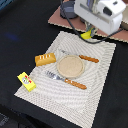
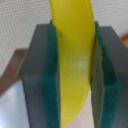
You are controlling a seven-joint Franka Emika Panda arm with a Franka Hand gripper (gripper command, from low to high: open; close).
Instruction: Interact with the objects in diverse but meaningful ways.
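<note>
My gripper (image 1: 89, 33) hangs at the far edge of the striped placemat (image 1: 95, 90), shut on a yellow banana (image 2: 75, 60). In the wrist view the banana fills the gap between the two green pads (image 2: 50, 85). In the exterior view only the banana's (image 1: 89, 35) lower end shows under the white hand. An orange-brown bread loaf (image 1: 45, 59) lies on the mat toward the exterior view's left. A yellow block with a red label (image 1: 26, 81) lies at the mat's near-left corner. The tomato is out of view.
A tan round plate (image 1: 69, 66) sits mid-mat, with a knife (image 1: 82, 57) beyond it and a fork (image 1: 67, 80) in front, both orange-handled. A brown board (image 1: 62, 19) lies behind the mat. Black tabletop surrounds everything.
</note>
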